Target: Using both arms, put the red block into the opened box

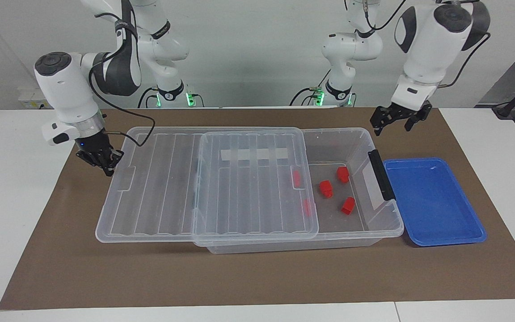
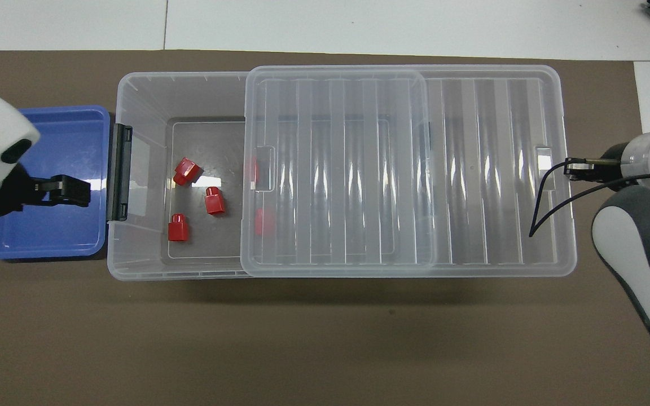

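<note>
In the facing view, the left gripper [image 1: 395, 120] is seen raised in the air above the brown mat [image 1: 257, 277], over the corner of the opened box [image 1: 356, 232] nearest the left arm's base. Its fingers are spread wide and nothing is held between them. The red block [image 1: 326, 188] lies on the floor of the box, in the uncovered part, well apart from and below that gripper. Two more red blocks [image 1: 342, 174] are seen beside it on the same bare floor, and two others [image 1: 296, 178] are seen through the clear lid [image 1: 253, 188]. The lid lies slid toward the right arm's end, covering most of the box. The right gripper [image 1: 102, 161] is held low just beside that end of the lid, its fingertips brought together with nothing between them. A blue tray [image 1: 432, 201] lies beside the box at the left arm's end.

In the overhead view, the left gripper [image 2: 68, 189] is seen over the blue tray [image 2: 43, 237], just beside the black handle [image 2: 119, 172] of the opened box [image 2: 144, 265]. The red block [image 2: 214, 201] is found on the box floor between two other blocks, past the handle from the gripper. The right gripper [image 2: 576, 169] is seen at the lid's [image 2: 409, 169] end, its fingertips closed.
</note>
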Motion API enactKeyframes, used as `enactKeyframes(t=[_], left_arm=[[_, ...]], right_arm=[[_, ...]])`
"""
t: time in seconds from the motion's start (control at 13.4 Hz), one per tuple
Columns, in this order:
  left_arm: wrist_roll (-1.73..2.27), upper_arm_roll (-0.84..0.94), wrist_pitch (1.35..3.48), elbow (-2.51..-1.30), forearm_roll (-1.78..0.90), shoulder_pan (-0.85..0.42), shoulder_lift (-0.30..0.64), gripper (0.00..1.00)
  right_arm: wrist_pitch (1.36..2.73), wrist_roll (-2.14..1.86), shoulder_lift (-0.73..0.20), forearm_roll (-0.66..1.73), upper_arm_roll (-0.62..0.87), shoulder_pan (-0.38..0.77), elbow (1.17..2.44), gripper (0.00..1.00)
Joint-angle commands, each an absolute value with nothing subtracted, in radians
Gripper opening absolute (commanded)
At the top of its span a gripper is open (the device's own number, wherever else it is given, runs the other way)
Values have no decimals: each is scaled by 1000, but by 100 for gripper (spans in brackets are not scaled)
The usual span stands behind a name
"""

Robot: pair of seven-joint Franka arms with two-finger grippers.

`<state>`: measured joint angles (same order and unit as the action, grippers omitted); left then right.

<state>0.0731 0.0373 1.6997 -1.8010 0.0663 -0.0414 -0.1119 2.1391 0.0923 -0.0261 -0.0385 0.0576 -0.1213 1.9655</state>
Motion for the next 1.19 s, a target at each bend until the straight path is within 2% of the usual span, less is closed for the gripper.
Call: enactKeyframes(t=[0.0, 0.75, 0.89, 1.04, 1.12], left_arm=[[-66, 48, 1704, -1818, 72, 63, -127, 100], [-52, 51, 1729, -1818, 71, 51, -129, 100], [-63, 57, 1727, -1801, 68, 49, -123, 100], [-55, 48, 1709, -1778, 66, -7, -92, 100], [-55, 54, 1697, -1726, 66, -12, -80, 100]], right_arm=[[2115, 87, -3, -29, 63, -92, 1987, 0], [2063, 107, 5, -23, 67, 73, 1993, 0], [2060, 126, 5, -18, 67, 100, 1993, 0], [2062, 170, 6, -18, 67, 141, 1993, 0], [2062, 172, 6, -17, 67, 161, 1993, 0]])
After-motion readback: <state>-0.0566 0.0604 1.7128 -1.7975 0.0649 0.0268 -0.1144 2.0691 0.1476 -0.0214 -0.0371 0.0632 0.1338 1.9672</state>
